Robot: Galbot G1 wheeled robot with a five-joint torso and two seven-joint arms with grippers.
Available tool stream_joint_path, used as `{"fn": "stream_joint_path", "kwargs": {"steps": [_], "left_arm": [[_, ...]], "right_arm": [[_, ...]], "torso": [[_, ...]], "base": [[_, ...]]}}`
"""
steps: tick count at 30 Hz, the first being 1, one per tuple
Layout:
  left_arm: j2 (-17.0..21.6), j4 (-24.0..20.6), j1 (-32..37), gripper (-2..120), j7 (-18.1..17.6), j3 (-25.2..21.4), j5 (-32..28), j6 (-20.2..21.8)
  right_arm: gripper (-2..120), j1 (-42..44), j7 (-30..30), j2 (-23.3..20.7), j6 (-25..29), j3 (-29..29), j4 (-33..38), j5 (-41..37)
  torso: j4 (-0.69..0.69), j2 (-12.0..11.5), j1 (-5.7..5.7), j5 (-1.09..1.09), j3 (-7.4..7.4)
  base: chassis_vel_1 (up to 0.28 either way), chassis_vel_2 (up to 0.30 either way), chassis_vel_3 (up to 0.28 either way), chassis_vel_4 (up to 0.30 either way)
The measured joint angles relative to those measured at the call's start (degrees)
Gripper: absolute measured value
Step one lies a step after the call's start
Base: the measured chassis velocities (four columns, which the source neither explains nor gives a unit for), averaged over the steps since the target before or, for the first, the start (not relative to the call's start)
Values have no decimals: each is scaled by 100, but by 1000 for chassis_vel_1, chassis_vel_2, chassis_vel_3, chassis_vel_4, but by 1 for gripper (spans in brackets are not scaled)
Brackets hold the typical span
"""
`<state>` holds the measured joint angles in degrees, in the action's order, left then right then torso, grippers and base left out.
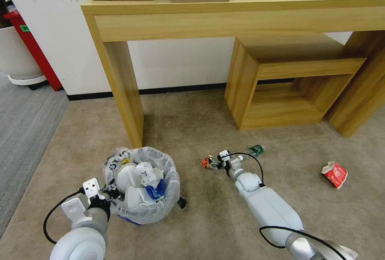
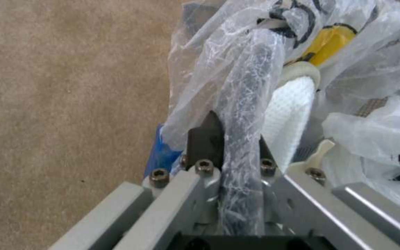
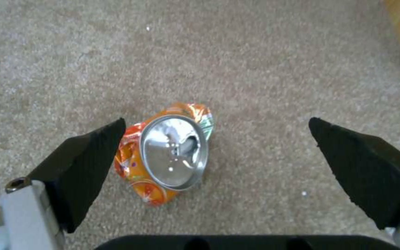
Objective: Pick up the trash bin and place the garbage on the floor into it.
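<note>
While the left gripper point(image 1: 105, 192) holds the trash bin point(image 1: 142, 185) by its left rim, its fingers point(image 2: 205, 140) clamped on the bag-covered edge, the bin sits low over the beige floor point(image 1: 192, 131) beside the leg of a wooden surface point(image 1: 240, 7); whether its base touches the carpet cannot be told. The bin's translucent liner holds white slippers point(image 1: 128, 177) and crumpled white-and-blue wrappers point(image 1: 154, 181). To the bin's right, the right gripper point(image 1: 214, 163) reaches down toward a crushed orange can point(image 3: 167, 156) lying on the carpet, its fingers point(image 3: 84, 163) spread wide apart on either side of the can, one close beside it, neither clearly touching. Further litter lies on the floor: a small green-labelled bottle point(image 1: 256, 150) just beyond the right gripper and a red packet point(image 1: 335, 174) well apart to the right.
</note>
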<state>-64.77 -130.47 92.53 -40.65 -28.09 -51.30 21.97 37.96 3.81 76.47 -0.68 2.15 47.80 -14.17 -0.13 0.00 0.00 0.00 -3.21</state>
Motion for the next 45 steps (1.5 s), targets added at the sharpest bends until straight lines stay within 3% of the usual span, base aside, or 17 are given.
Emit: {"fn": "stream_joint_path", "kwargs": {"steps": [28, 45], "left_arm": [[61, 47, 39, 0, 36, 93, 62, -3], [73, 155, -54, 0, 13, 245, 73, -10]], "right_arm": [[100, -601, 30, 848, 611, -206, -1698, 488], [100, -703, 199, 1082, 751, -368, -2185, 619]], "torso": [[1, 0, 0, 0, 0], [1, 0, 0, 0, 0]], "base": [[0, 0, 0, 0], [0, 0, 0, 0]]}}
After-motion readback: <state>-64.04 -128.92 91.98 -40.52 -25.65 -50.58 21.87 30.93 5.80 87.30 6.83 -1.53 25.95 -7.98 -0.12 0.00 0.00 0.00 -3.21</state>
